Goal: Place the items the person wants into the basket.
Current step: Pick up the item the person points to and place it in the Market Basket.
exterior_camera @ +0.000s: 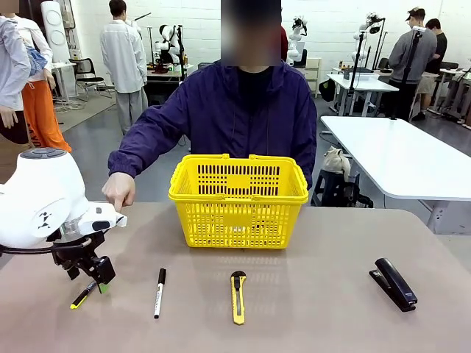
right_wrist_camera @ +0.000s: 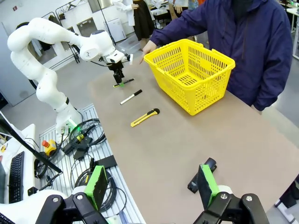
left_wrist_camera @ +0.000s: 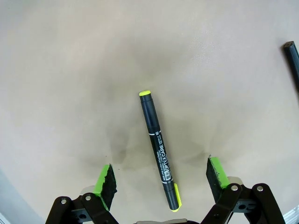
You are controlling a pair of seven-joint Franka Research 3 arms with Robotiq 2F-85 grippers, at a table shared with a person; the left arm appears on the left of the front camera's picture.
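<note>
- Presently, table: we list one basket and several small items laid in a row along the near side.
- Basket: yellow, upright, at the far middle, in front of the person; it stands well right of the pen.
- Left gripper: jaws spread wide, holding nothing; we judge it the nearer arm, poised low over the pen.
- Right gripper: jaws likewise wide and empty, held high and tilted, with the stapler ahead of it.
- Hand: the person's, finger down at the table edge near the left gripper.
- Stapler: black, on the table, well apart from the pen.
- Pen: flat on the table between the left pads, touching neither; its long axis crosses the line from pad to pad, slightly tilted, so we judge a straight descent and squeeze should catch the barrel.
</note>
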